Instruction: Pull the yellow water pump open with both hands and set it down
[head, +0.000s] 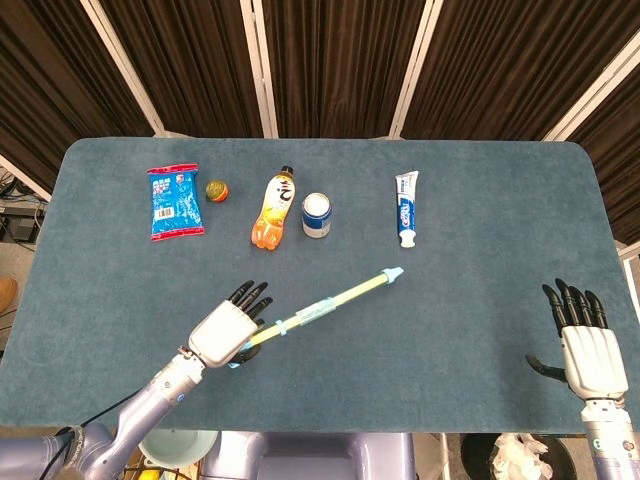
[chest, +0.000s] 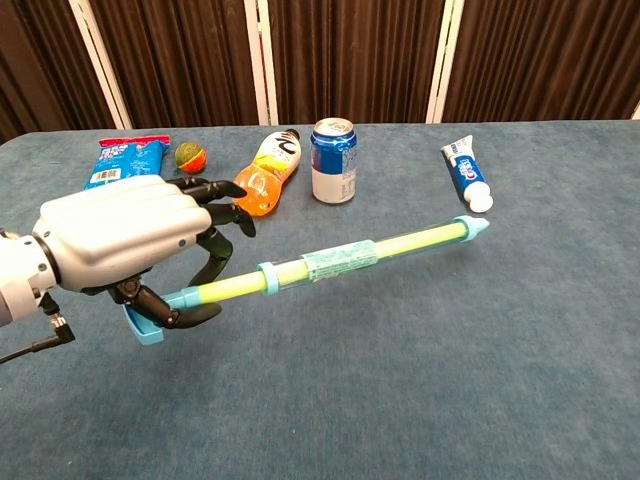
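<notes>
Gripping the yellow water pump in our left robot hand, we have our empty, spread right robot hand yet to join.

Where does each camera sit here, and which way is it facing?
Head view: high above the near edge, looking steeply down on the table; shows the left hand gripping the yellow water pump, and the right hand empty, fingers apart.
Chest view: low, looking across the tabletop toward the curtains; shows only the left hand.
Shared: pump, left hand, can, orange bottle, toothpaste.
</notes>
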